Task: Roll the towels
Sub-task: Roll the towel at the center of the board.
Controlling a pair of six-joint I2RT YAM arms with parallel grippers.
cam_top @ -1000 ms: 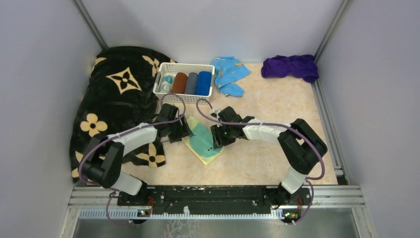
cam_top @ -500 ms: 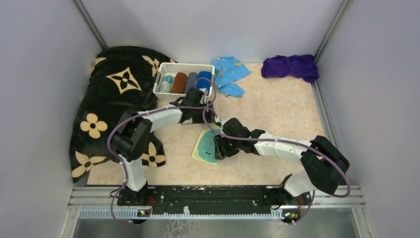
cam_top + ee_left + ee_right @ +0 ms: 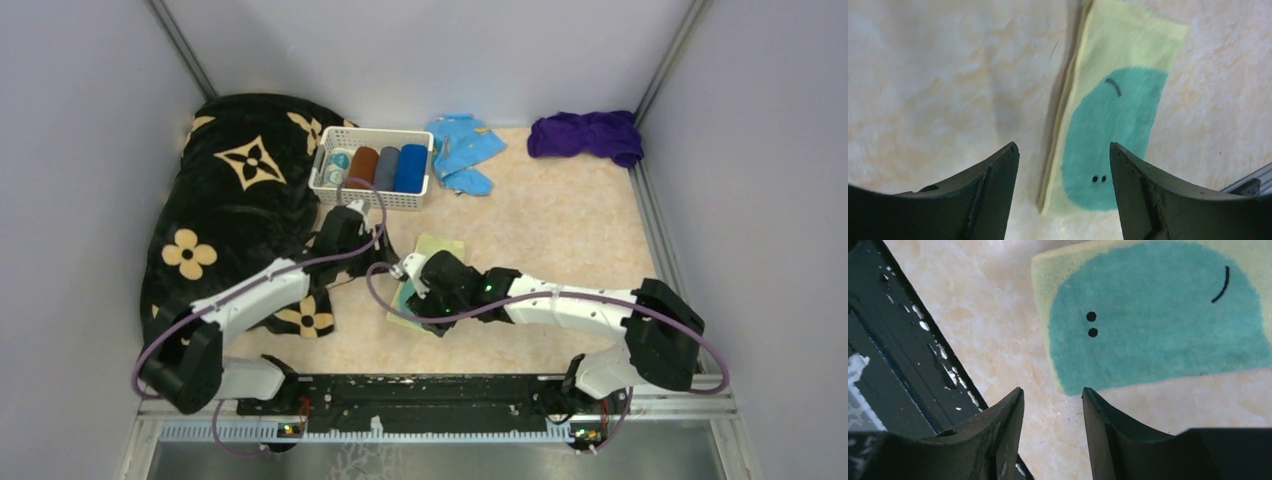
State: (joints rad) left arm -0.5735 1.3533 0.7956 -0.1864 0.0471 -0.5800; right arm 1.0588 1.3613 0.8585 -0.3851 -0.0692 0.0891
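Basket (image 3: 372,200) beyond, blanket (image 3: 235,195) left of the folded yellow towel (image 3: 437,247).

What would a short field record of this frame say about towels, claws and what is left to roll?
yellow towel: folded flat on the table, not rolled
purple towel: heaped in the far right corner, not rolled
basket: holds rolls, blue roll at its right end
left claw: open, empty, aimed at the yellow towel
right claw: open, empty, just off the yellow towel's corner
blanket: heaped at the left
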